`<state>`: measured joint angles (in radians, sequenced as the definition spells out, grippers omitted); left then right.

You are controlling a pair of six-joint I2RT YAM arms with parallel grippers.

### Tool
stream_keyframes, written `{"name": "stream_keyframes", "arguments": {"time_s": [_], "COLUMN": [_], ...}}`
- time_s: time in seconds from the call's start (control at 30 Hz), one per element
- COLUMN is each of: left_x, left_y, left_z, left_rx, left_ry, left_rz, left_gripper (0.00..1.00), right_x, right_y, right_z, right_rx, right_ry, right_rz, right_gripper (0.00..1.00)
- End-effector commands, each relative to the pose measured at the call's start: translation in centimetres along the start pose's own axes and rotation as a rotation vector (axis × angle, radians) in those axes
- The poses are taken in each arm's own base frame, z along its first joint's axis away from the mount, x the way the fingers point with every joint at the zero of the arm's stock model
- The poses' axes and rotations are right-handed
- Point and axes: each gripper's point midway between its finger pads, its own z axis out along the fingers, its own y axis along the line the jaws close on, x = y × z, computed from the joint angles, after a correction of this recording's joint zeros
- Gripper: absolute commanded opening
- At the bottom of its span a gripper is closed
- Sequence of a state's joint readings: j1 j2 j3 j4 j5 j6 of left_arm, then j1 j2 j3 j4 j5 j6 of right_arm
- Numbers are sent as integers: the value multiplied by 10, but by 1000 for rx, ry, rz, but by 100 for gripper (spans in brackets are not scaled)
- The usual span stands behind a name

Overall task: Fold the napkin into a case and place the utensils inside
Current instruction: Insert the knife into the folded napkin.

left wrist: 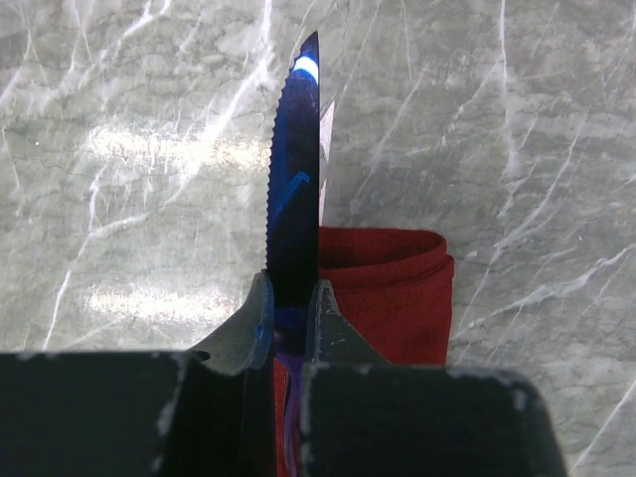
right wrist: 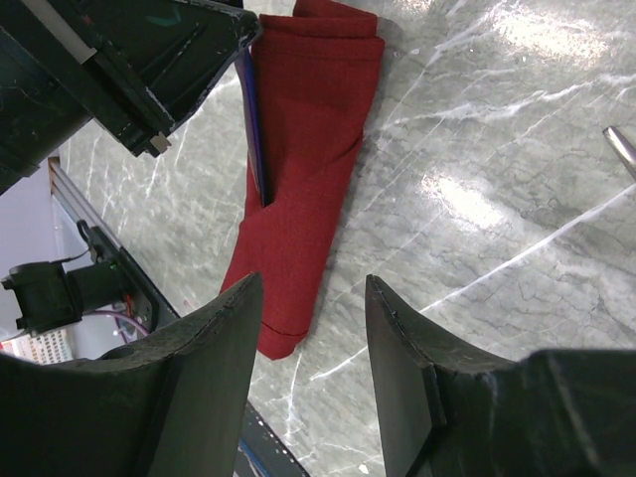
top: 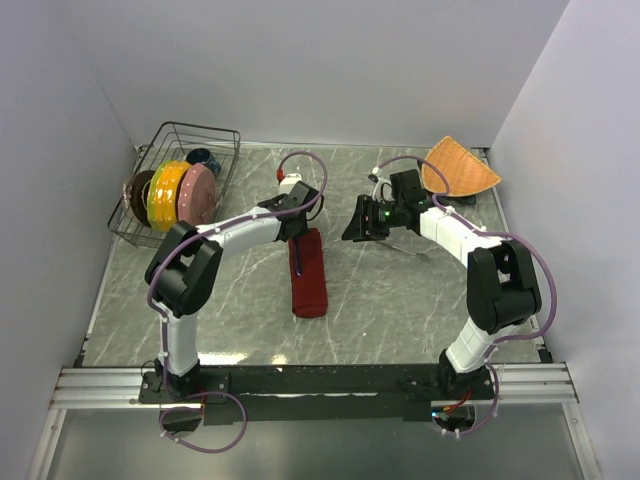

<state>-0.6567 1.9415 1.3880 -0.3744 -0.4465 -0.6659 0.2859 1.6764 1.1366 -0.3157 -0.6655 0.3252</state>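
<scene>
From above, the folded dark red napkin point(top: 310, 285) lies mid-table. Your left gripper point(top: 298, 238) sits over its far end and your right gripper point(top: 352, 228) hovers just right of that end. A wire dish rack point(top: 225, 140) stands well left of the napkin, an orange fan mat point(top: 460, 165) well right.

In the left wrist view, the fingers pinch a blue serrated knife point(left wrist: 295, 199), whose blade reaches past the napkin's end.

In the right wrist view, your jaws stand apart, holding nothing, beside the napkin. A silver utensil tip point(right wrist: 621, 149) lies to its right.
</scene>
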Motion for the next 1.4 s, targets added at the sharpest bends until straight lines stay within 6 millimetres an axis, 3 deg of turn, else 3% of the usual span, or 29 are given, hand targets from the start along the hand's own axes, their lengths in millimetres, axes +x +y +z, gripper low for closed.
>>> {"name": "stream_keyframes", "arguments": {"time_s": [0.0, 0.57, 1.03, 1.37], "left_x": [-12, 6, 39, 51], "left_y": [-9, -10, -8, -10], "left_z": [-11, -32, -42, -54], "left_rx": [30, 42, 59, 84], "left_ry": [-13, 56, 152, 200], "left_rz": [-32, -37, -23, -17], "left_gripper": [1, 1, 1, 1], "right_x": [-6, -5, -3, -5], "right_y": [7, 6, 4, 3], "right_z": [-4, -1, -1, -1], "right_rx": [-11, -16, -6, -1], "right_ry": [-36, -36, -44, -49], "right_rz": [-29, -19, -17, -25], "right_gripper": [54, 54, 54, 54]}}
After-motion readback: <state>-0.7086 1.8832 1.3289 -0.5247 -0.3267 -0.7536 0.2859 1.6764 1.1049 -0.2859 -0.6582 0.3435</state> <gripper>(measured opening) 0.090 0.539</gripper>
